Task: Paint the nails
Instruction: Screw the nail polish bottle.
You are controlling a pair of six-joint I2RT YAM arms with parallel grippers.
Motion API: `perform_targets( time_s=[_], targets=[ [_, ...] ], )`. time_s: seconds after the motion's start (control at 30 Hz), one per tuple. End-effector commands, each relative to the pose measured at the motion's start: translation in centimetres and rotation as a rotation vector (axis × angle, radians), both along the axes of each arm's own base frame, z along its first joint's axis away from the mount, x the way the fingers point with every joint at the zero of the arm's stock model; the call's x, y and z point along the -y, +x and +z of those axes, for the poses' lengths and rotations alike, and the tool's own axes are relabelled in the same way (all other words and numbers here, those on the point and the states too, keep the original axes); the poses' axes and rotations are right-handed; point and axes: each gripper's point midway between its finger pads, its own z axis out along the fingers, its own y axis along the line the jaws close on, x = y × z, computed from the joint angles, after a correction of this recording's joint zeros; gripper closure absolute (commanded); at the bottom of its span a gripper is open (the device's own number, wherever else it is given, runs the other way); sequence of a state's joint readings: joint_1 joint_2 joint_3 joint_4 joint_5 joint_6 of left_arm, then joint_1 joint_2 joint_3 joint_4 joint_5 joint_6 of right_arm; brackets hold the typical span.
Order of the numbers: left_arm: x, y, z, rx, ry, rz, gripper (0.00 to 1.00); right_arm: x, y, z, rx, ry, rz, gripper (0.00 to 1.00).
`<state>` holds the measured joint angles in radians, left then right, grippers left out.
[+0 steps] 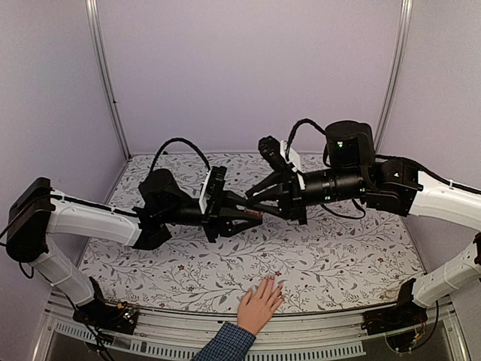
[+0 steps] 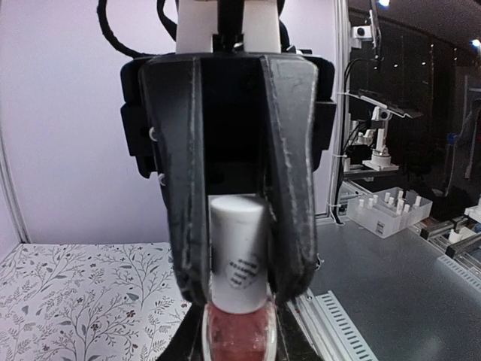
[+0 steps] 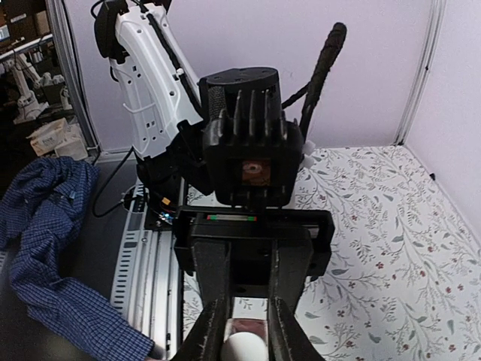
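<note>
left gripper, closest in my wrist feed, is clamped on the pink bottle, its white cap beyond pinched by the right gripper, while the hand with the nails lies flat at the table's near edge.

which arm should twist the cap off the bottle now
Probably right. The right end effector grips the white cap, while the left end effector is shut on the pink bottle, steadying it.
</note>
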<state>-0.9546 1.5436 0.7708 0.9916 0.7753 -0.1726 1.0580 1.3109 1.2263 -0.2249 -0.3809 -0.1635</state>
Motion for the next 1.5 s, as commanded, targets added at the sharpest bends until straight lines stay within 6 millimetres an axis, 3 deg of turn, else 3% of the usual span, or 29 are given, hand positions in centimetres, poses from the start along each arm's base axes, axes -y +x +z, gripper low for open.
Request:
perform_targets(
  time_s=[0.0,0.07,0.1,0.4,0.7,0.87,0.93,0.97,1.03,1.2,1.37,1.47],
  targets=[
    [-0.1,-0.2,1.5,0.031,-0.049,0.000,1.00,-0.1,-0.2,1.2,0.010,0.022,0.023,0.87],
    [-0.2,0.0,1.6,0.030,-0.053,0.015,1.00,-0.1,-0.3,1.1,0.007,0.020,0.027,0.99],
    [-0.2,0.2,1.7,0.028,-0.054,0.023,1.00,-0.1,-0.2,1.1,0.005,0.021,0.023,1.00],
    [-0.8,5.4,2.5,-0.039,-0.092,0.373,1.00,0.1,3.5,0.0,-0.046,0.027,-0.204,1.00],
    [-0.7,9.9,1.2,-0.023,-0.057,0.795,1.00,1.3,8.6,-1.9,-0.116,0.018,-0.530,1.00],
    [0.2,11.1,-0.1,0.006,0.019,0.902,1.00,0.9,8.9,-2.7,-0.155,0.015,-0.542,1.00],
    [0.1,10.8,-0.2,0.007,0.017,0.884,1.00,1.1,8.4,-2.0,-0.143,0.035,-0.520,0.95],
    [0.0,10.6,-0.2,0.009,0.016,0.875,1.00,1.5,8.1,-1.1,-0.133,0.055,-0.511,0.89],
    [-0.2,10.5,-0.1,0.010,0.016,0.864,1.00,2.3,7.9,0.0,-0.105,0.076,-0.507,0.68],
    [-0.4,9.3,0.5,0.016,-0.008,0.762,1.00,4.5,6.9,3.0,-0.041,0.137,-0.470,0.46],
    [0.1,7.6,0.9,0.031,-0.021,0.642,1.00,5.8,5.6,4.8,-0.001,0.171,-0.387,0.40],
    [0.4,6.2,1.2,0.052,-0.044,0.556,1.00,5.5,4.3,5.0,0.024,0.164,-0.301,0.40]
  ],
)
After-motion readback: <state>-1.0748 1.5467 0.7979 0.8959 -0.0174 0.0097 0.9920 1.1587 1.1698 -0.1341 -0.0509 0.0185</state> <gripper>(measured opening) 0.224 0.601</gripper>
